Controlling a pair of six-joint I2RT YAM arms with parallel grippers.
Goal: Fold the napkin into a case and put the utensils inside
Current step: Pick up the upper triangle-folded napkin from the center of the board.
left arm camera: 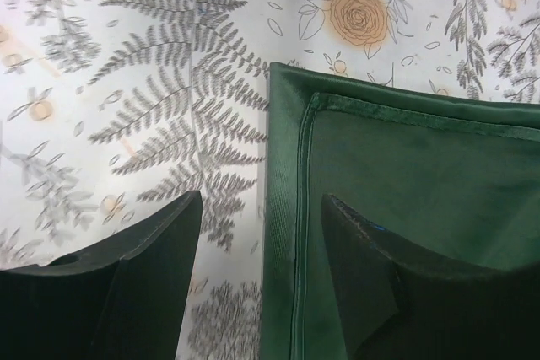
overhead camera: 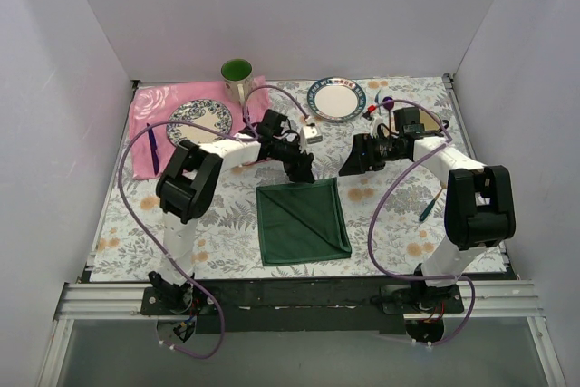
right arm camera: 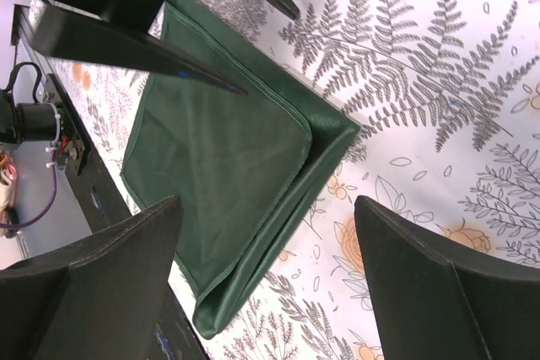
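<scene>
Lying folded, the soft green square napkin (overhead camera: 302,221) has the left gripper (overhead camera: 301,169) and right gripper (overhead camera: 348,167) spread wide, empty, at its far edge.

We're in a three-sided white booth: back wall (overhead camera: 290,6), left wall (overhead camera: 54,133) and right wall (overhead camera: 535,88), all plain matte panels. The table (overhead camera: 217,224) spans wall to wall, and its top is white with grey ferns and orange roses (the print reads sharp in the right wrist view). An aluminium rail (overhead camera: 100,301) runs along the near edge, with a black strip (overhead camera: 299,289) on it. Below that we see a grey surface (overhead camera: 299,351). Light is even and soft, shadows faint.
</scene>
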